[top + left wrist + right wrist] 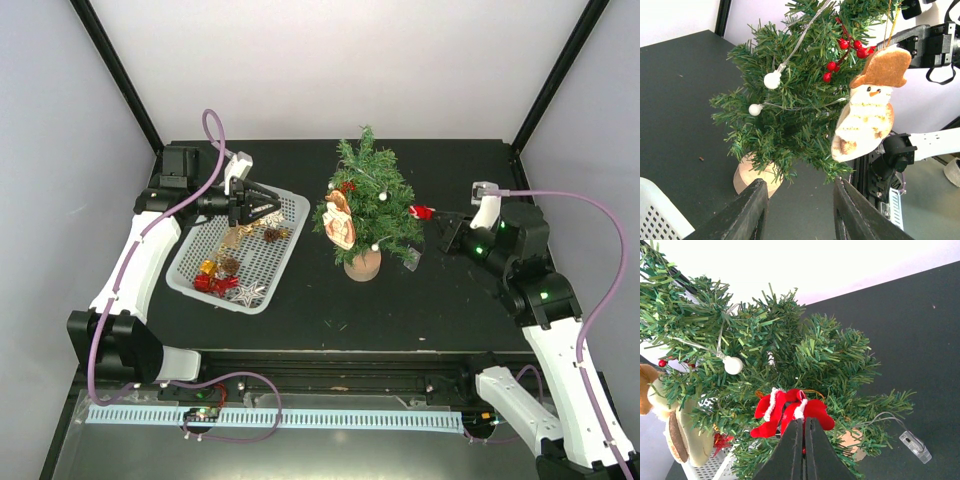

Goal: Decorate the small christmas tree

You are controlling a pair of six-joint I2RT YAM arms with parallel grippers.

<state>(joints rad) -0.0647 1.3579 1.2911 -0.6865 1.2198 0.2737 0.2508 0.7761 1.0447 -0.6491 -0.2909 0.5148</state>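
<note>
While the small christmas tree (366,205) is standing mid-table just right of the white basket (296,222), the right gripper (802,424) is pinching a red white-trimmed ornament (790,410) among its branches. The left gripper (800,200) is hanging part-open, empty. Probably light, tippy and soft-needled, the tree is best steadied at its wooden base (362,265).

a white perforated basket (291,214) rests on the black table (430,310).
</note>
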